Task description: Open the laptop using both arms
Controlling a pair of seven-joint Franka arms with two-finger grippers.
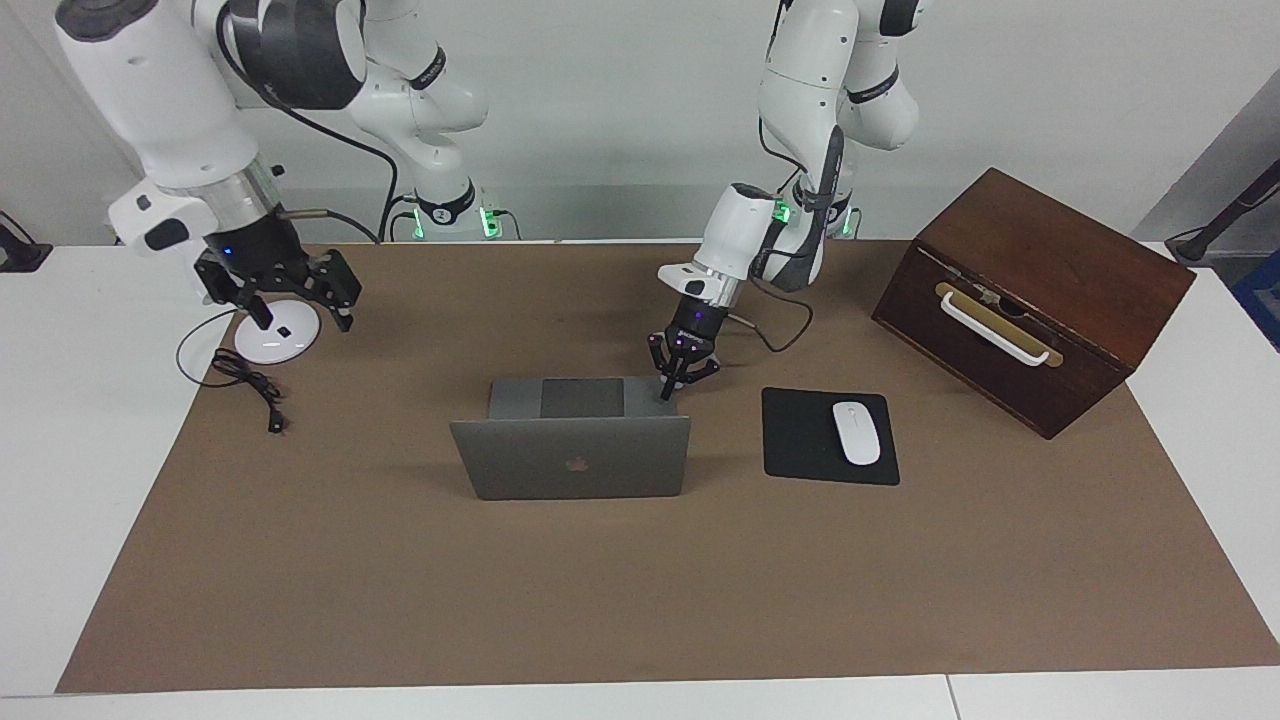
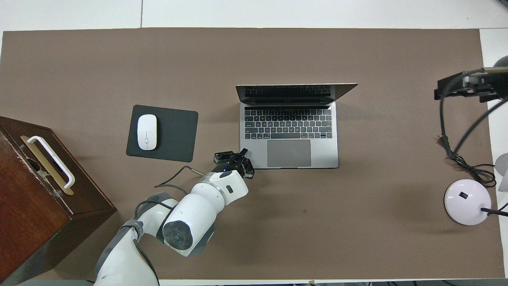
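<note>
The laptop (image 1: 570, 455) is seen open at the middle of the table (image 1: 330, 590), its lid raised upright. The left arm is bent downward, and the left pincer (image 1: 677, 383) is held at the laptop's base corner nearest the robots, toward the mouse pad (image 1: 805, 440); its fingers are closed together. The right pincer (image 1: 290, 300) is kept raised over the table, farther from the robots than the white round base (image 1: 275, 338), well apart from the laptop, fingers spread, moving.
</note>
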